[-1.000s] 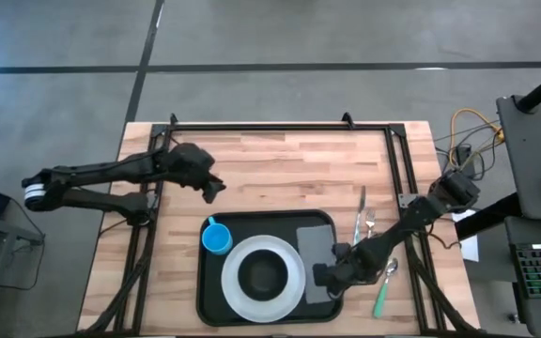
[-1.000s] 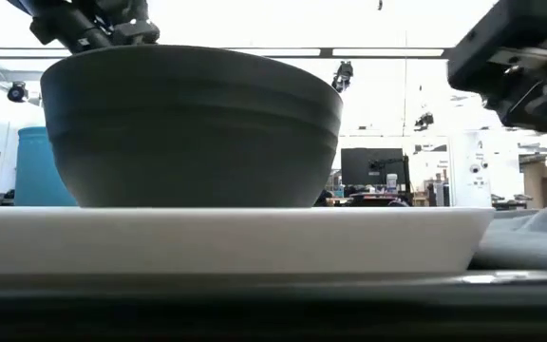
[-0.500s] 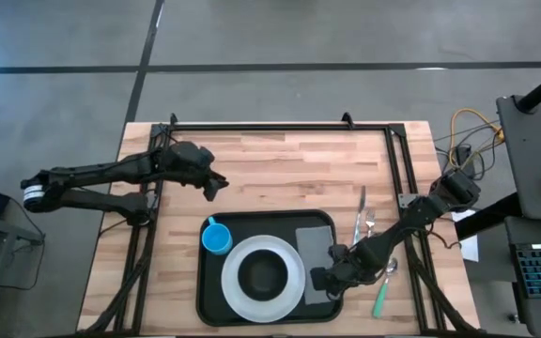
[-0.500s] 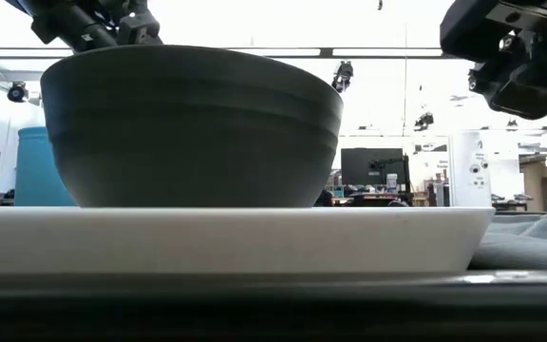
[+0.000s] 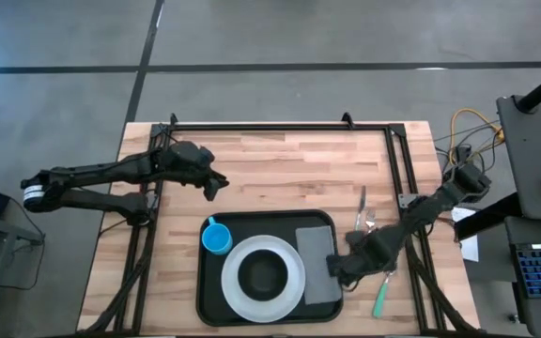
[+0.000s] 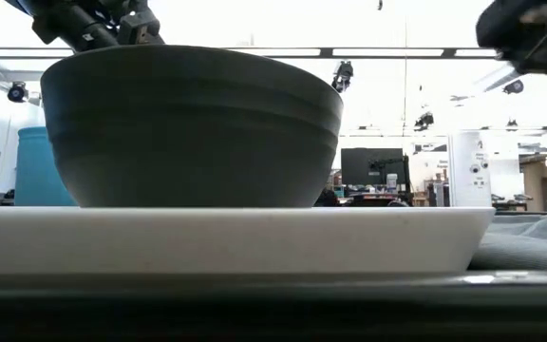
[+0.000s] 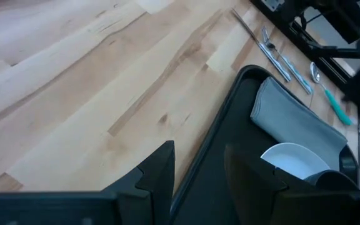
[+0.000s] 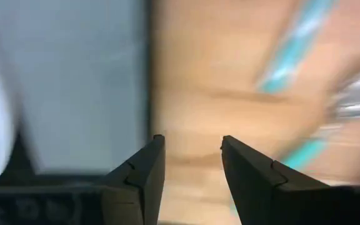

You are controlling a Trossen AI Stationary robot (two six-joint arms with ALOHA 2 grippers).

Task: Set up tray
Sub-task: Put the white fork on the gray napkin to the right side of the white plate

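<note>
The black tray [image 5: 216,299] lies at the table's near middle. On it stand a blue cup [image 5: 217,239] and a white plate [image 5: 233,282] with a dark bowl [image 5: 264,275] on it. A grey napkin [image 5: 316,253] lies flat on the tray's right part. My right gripper [image 5: 339,270] is open above the tray's right rim, between the napkin and the cutlery; its wrist view shows the napkin [image 8: 74,75] on one side and bare wood under the gripper [image 8: 190,156]. My left gripper [image 5: 214,184] is open above the table, beyond the tray's far left corner [image 7: 245,70].
Cutlery lies on the wood right of the tray: a knife [image 5: 362,200], a fork [image 5: 369,222] and a teal-handled spoon [image 5: 380,299]. A black frame [image 5: 280,125] runs along the table's far edge and sides. The far half of the table is bare wood.
My right gripper has moved from above the napkin's near right part toward the table's right edge, and now stands over the tray's right rim. In the low view it has risen toward the upper right corner. The napkin stays flat on the tray.
</note>
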